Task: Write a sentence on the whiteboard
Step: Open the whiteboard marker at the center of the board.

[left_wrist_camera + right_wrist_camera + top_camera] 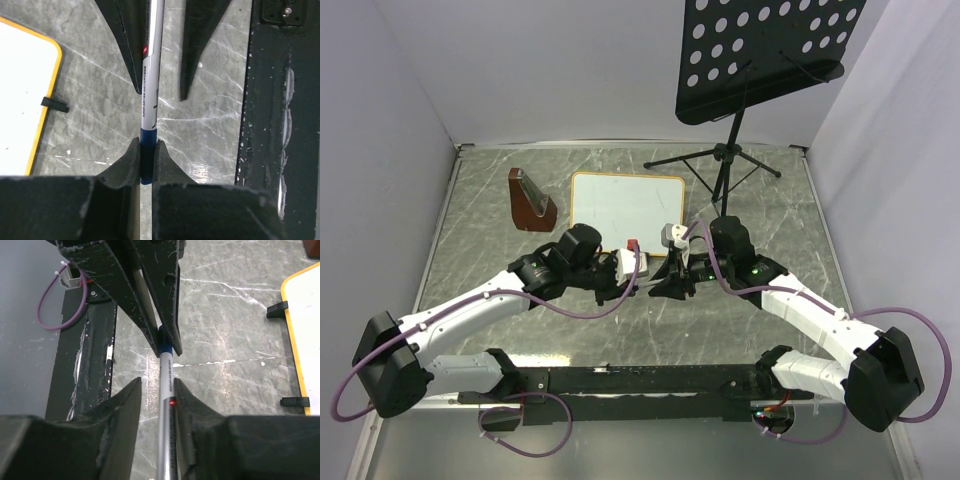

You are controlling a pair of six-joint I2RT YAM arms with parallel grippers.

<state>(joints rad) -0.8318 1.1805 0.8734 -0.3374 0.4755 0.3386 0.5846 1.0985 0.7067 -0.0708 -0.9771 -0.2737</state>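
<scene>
Polished marble-look table (480,235), smooth white-faced whiteboard (620,200).

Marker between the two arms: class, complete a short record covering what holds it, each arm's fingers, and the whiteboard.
marker: white barrel, blue end
left fingers: shut on the marker's blue end
right fingers: apart, either side of the barrel
whiteboard: lying on the table, no writing visible

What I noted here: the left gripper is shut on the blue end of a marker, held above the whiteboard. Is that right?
Not quite: the left gripper is shut on the blue end of the marker, but above the grey table, beside the whiteboard, not over it. The left wrist view shows this.
</scene>
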